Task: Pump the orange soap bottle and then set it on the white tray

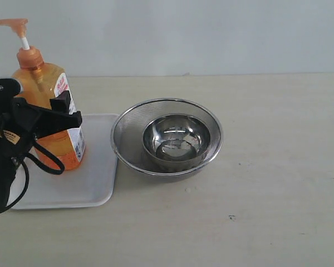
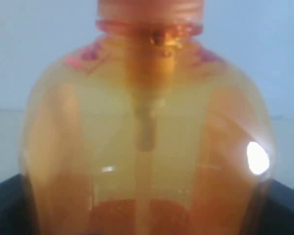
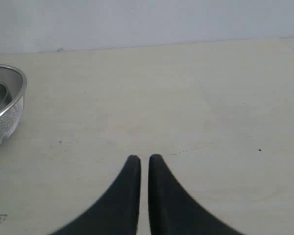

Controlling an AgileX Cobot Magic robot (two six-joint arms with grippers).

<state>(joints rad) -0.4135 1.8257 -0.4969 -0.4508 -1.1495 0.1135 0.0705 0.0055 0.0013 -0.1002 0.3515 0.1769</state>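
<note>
The orange soap bottle (image 1: 47, 89) stands upright at the back of the white tray (image 1: 94, 183), its pump head (image 1: 11, 24) pointing left. My left gripper (image 1: 67, 110) reaches in from the left and is shut on the bottle's body, one black finger on each side. In the left wrist view the translucent bottle (image 2: 147, 137) fills the frame, with the dark fingers (image 2: 2, 205) only at the lower corners. My right gripper (image 3: 144, 159) is shut on nothing and hangs over bare table, out of the exterior view.
A round metal mesh strainer (image 1: 128, 130) holding a steel bowl (image 1: 176, 139) sits just right of the tray. The strainer's rim (image 3: 5, 107) shows at the edge of the right wrist view. A pale wall runs behind the table.
</note>
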